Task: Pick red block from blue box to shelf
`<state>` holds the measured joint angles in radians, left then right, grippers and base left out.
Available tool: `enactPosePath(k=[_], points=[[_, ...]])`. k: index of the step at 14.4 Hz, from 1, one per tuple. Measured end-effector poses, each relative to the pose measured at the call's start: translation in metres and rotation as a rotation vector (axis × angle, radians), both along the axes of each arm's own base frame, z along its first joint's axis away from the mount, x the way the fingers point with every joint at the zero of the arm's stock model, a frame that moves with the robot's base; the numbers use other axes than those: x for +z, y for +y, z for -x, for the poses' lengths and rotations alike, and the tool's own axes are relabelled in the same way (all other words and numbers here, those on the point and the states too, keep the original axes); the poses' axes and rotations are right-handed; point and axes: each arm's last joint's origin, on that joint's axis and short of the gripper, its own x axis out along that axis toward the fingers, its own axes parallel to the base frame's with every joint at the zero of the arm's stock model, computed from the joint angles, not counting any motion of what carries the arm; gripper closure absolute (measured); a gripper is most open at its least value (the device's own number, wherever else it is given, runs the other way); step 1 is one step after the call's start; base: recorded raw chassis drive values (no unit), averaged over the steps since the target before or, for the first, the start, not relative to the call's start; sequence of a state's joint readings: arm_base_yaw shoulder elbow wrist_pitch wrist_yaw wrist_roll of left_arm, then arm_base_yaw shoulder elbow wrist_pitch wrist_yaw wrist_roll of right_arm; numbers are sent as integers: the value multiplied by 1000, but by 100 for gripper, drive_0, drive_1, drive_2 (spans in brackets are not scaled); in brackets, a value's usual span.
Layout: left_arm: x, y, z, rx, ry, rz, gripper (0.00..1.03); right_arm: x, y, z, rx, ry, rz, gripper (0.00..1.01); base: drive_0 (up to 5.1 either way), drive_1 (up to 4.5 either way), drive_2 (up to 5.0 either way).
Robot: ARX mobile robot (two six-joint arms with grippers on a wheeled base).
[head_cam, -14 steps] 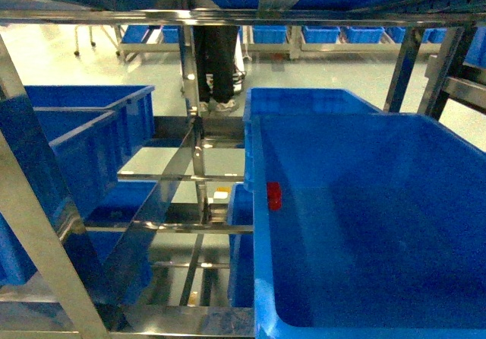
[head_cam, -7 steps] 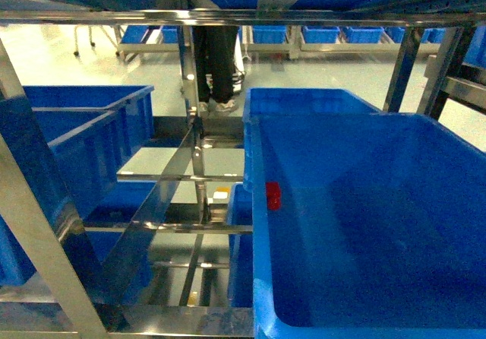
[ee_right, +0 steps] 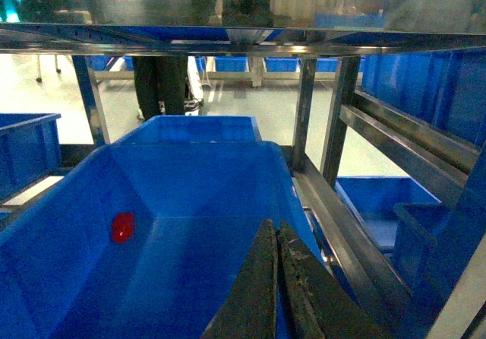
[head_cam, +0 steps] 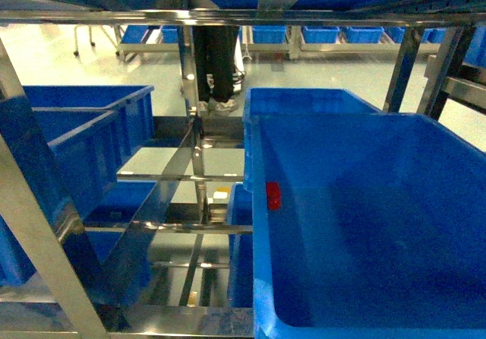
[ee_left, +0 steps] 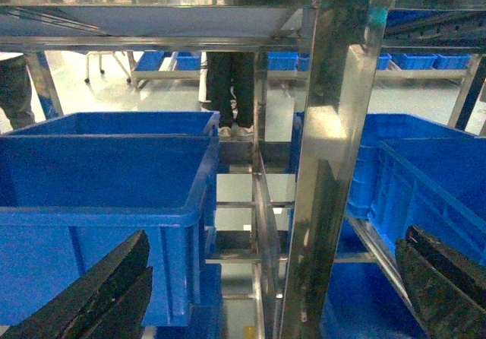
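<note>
The red block lies inside the blue box, against its left wall; the right wrist view shows the red block low on the left side of the blue box. The box sits on a tier of the steel shelf. My right gripper is shut with nothing in it, hovering over the box's right side, well away from the block. My left gripper is open, facing a shelf upright. Neither gripper shows in the head view.
Dark blue crates fill the shelf's left half, and another crate stands close to my left fingers. A person's legs stand behind the shelf. More racks with blue crates line the far floor. A steel rail runs right of the box.
</note>
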<state>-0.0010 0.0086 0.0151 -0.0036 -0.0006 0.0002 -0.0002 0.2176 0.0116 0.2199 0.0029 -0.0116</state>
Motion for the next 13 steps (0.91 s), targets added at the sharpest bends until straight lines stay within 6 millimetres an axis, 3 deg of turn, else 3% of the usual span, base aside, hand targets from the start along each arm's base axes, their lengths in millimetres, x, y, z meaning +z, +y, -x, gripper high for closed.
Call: enactPosePath(k=[5,12,13], points=[[0,0,0,2,0,0,5,-5,0,13,2,28,0,99,0,0,0],[0,0,0,0,0,0,5,-4,0,14,3,11,0,99,0,0,0],[0,0,0,0,0,0,5,-4,0,14,3,11,0,93,0,0,0]])
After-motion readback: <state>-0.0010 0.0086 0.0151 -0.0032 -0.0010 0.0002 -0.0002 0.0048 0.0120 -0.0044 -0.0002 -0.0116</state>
